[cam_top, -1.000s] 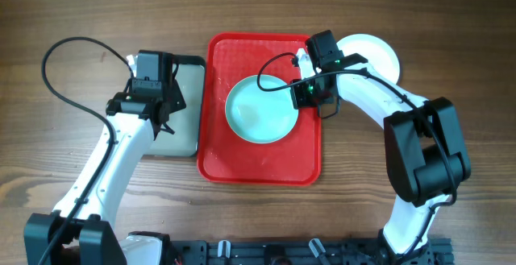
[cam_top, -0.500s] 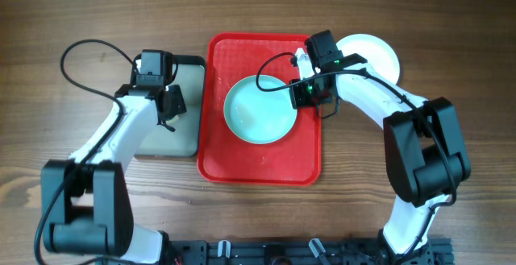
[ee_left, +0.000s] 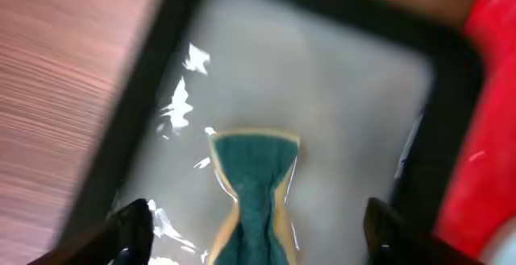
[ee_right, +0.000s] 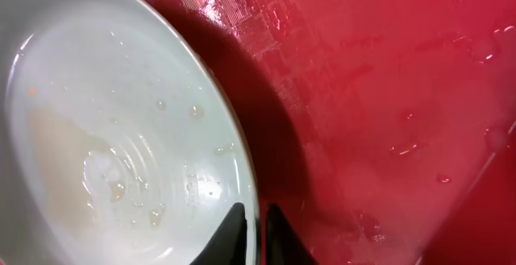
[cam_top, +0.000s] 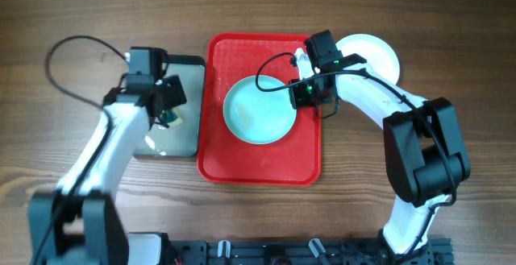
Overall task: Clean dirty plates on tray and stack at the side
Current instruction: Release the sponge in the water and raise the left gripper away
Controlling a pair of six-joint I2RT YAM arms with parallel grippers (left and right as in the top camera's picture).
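**Left arm over the sponge, right arm clamped on the mint plate**

On my far left the left gripper [ee_left: 256, 233] hung over the small grey tray with the black rim [cam_top: 187, 136], which lay on the wooden table [cam_top: 81, 15] just beside the red tray's left edge; my wrist view there was blurred, but both fingers [ee_left: 133, 229] showed at the bottom corners, standing wide apart; between them sat a green sponge with a yellow edge [ee_left: 254, 176], pinched narrow at its waist, with neither finger touching it in the part I could see; I could not tell whether it lay flat on the grey tray; the tray floor glistened wet around it.

In the middle lay the red tray [cam_top: 258, 164], its floor beaded with droplets; a pale mint plate [cam_top: 258, 112] sat on it, upper centre, well inside the rim.

The right gripper [ee_right: 256, 234] was closed on that plate's right rim, one finger on each side of the edge; through the right wrist camera I saw a yellowish smear [ee_right: 52, 132] and small water drops inside the plate, and a dark shadow on the tray along the gripped rim.

Furthest right, a white plate [cam_top: 379, 55] rested on the table beside the red tray's top right corner, partly covered by the right arm.
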